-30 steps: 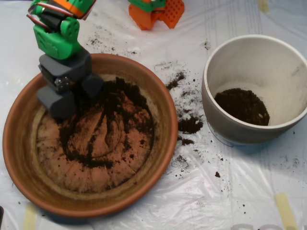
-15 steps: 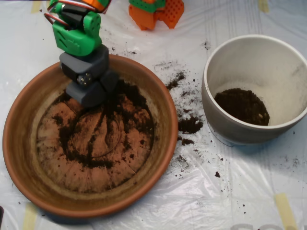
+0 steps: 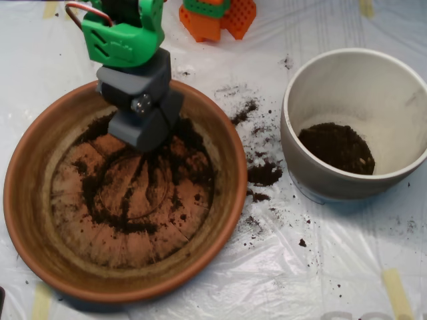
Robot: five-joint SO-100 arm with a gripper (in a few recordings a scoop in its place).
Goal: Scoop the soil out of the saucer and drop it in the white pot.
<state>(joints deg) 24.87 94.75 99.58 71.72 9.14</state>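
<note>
While its two grey shells appear drawn close together, the grey clamshell claw [image 3: 143, 130] hangs over the upper part of the saucer; whether it is fully closed, or carries any soil, cannot be told from above.

Item count:
- One large round shallow terracotta saucer [image 3: 30, 220], orange-brown, raised rim, on the left.
- One round off-white ceramic pot [image 3: 313, 167], tall-walled, on the right, well apart from the claw.
- One green arm segment [image 3: 123, 40] above the claw.
- One orange plastic part [image 3: 220, 17] at the top edge.
- One tabletop covered in clear plastic sheet [image 3: 333, 267].

Dark crumbly soil [image 3: 170, 167] lies in three places: a thin smeared layer and ring on the saucer floor, just beneath and to the lower right of the claw; a heap at the bottom of the pot; and scattered spilled clumps [image 3: 263, 175] on the sheet between saucer and pot.

Much of the saucer's floor shows bare clay. Claw's lower edge sits near or on the soil at the saucer's upper middle; contact cannot be confirmed.
</note>
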